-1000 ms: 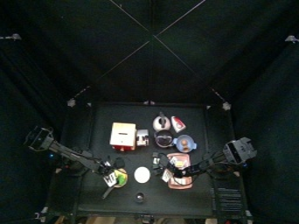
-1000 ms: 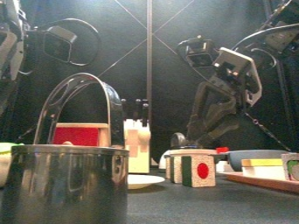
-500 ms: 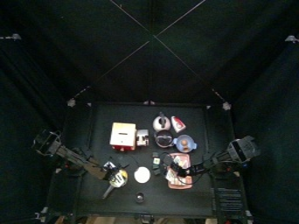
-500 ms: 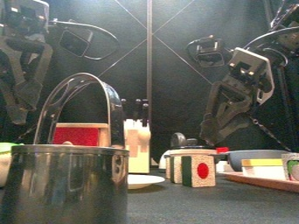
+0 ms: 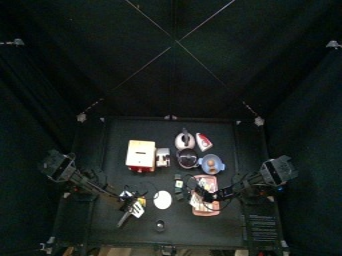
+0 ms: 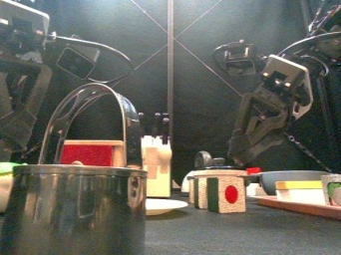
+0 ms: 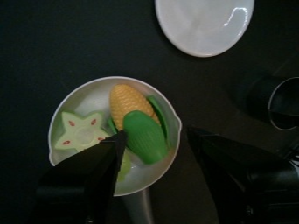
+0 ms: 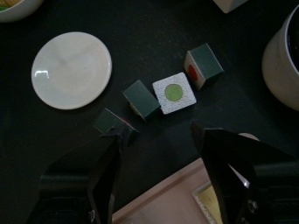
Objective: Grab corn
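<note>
The corn (image 7: 131, 103) is a yellow cob with a bright green husk. It lies in a white bowl (image 7: 73, 98) beside a pale green star-shaped slice (image 7: 79, 131). My left gripper (image 7: 156, 140) is open just above the bowl, with a jaw on each side of the corn's green end and not touching it. In the top view the corn (image 5: 134, 208) and the left gripper (image 5: 127, 201) are at the table's front left. My right gripper (image 8: 163, 140) is open and empty over small blocks (image 8: 176, 88).
A white round disc (image 7: 205, 24) lies beside the bowl and also shows in the top view (image 5: 162, 200). A metal pot with a hoop handle (image 6: 80, 209) stands at the front. A beige box (image 5: 139, 153), a blue bowl (image 5: 211, 162) and a tray (image 5: 203, 197) fill the table's middle and right.
My left arm has turned its gripper a little and come down slightly over the bowl with the corn. The right arm has shifted slightly.
</note>
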You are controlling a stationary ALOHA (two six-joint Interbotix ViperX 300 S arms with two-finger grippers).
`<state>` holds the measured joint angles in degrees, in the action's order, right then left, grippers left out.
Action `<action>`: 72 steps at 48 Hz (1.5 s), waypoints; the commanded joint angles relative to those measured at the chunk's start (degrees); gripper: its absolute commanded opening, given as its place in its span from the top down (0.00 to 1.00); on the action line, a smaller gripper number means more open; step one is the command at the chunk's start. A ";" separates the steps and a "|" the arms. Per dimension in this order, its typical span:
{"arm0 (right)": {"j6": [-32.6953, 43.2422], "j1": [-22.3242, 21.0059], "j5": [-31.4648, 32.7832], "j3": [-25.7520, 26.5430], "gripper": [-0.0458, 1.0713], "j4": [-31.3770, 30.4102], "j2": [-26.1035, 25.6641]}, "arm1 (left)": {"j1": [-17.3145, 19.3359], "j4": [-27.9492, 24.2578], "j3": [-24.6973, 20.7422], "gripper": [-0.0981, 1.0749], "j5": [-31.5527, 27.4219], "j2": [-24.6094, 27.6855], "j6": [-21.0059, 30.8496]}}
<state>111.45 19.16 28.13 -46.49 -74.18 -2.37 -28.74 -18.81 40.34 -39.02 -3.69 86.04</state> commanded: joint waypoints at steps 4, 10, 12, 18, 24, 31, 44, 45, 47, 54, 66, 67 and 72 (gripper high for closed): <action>0.09 0.00 0.18 0.53 0.14 -0.26 -0.35 | 0.18 0.70 -0.35 0.13 0.26 0.44 0.18; 0.09 -0.09 0.18 0.62 0.14 -0.26 -0.09 | 0.26 0.88 -0.09 0.13 0.35 1.05 0.18; 0.09 -0.09 0.18 0.70 0.14 -0.35 0.09 | 0.18 1.05 -0.09 0.13 0.35 1.41 0.18; 0.09 -0.09 0.18 0.88 0.14 -0.35 0.53 | 0.26 1.85 -0.09 0.13 0.97 2.29 0.09; 0.09 -0.09 0.18 0.88 0.14 -0.26 0.88 | 0.26 2.20 0.26 0.13 2.46 3.08 0.18; 0.09 -0.35 0.18 0.88 0.14 -0.35 1.05 | 0.88 2.55 0.70 0.13 4.04 3.69 0.09; 0.09 -0.35 0.09 0.88 0.14 -0.35 1.67 | 2.02 2.46 1.58 0.13 4.39 3.96 0.09; 0.09 -0.35 0.09 0.88 0.14 -0.35 1.67 | 2.02 2.46 1.67 0.13 4.39 3.96 0.00; 0.09 -0.35 0.09 0.88 0.14 -0.35 1.67 | 2.02 2.46 1.85 0.13 4.39 3.96 0.00; 0.09 -0.44 0.09 0.97 0.14 -0.35 1.67 | 2.11 2.46 2.29 0.14 4.39 3.96 0.00; 0.09 -0.44 0.09 0.97 0.14 -0.35 1.67 | 2.37 1.85 2.37 0.24 3.87 3.52 -0.18; 0.09 -0.44 0.09 0.97 0.14 -0.26 1.67 | 2.37 1.67 2.37 0.25 3.87 3.34 -0.18; 0.00 -0.44 0.09 1.14 0.14 -0.35 1.67 | 2.37 0.26 2.02 0.26 3.87 2.64 -0.35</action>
<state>111.45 18.90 28.13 -46.49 -74.36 0.09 -26.54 -17.23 43.15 -35.16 0.35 85.87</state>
